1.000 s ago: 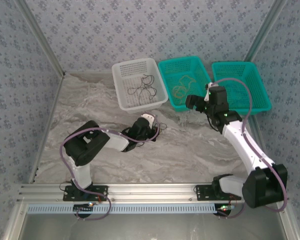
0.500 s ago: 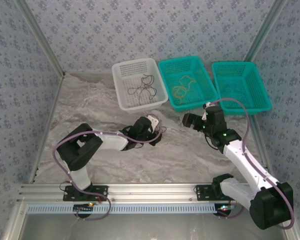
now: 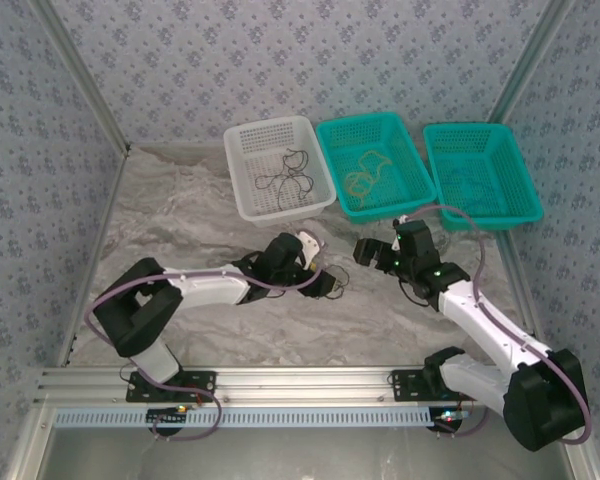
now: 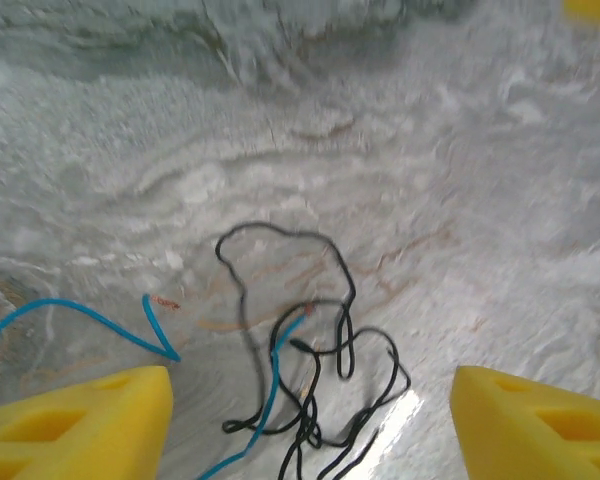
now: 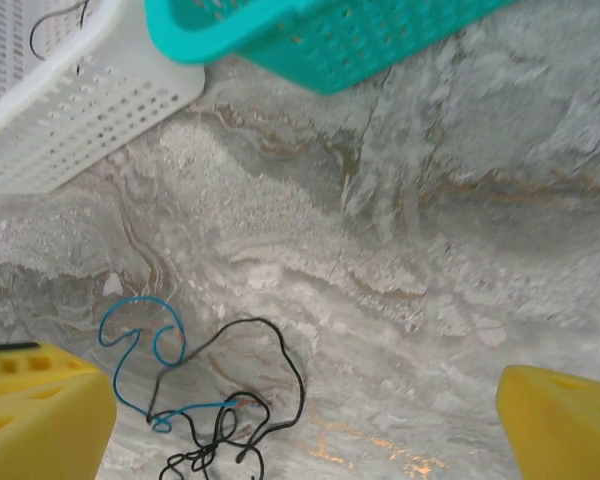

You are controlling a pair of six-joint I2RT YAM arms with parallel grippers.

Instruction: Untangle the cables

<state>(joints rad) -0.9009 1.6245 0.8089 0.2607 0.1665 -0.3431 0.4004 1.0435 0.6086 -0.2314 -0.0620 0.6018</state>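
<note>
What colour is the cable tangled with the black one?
Blue; the cable shows best in the left wrist view.

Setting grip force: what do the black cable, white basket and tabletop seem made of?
Black cable: likely plastic-sheathed wire, matte; it flops in loose loops.
White basket: moulded plastic, smooth, with perforated grid walls.
Tabletop: marble-patterned veining, possibly a printed sheet; glare suggests slight sheen.
</note>
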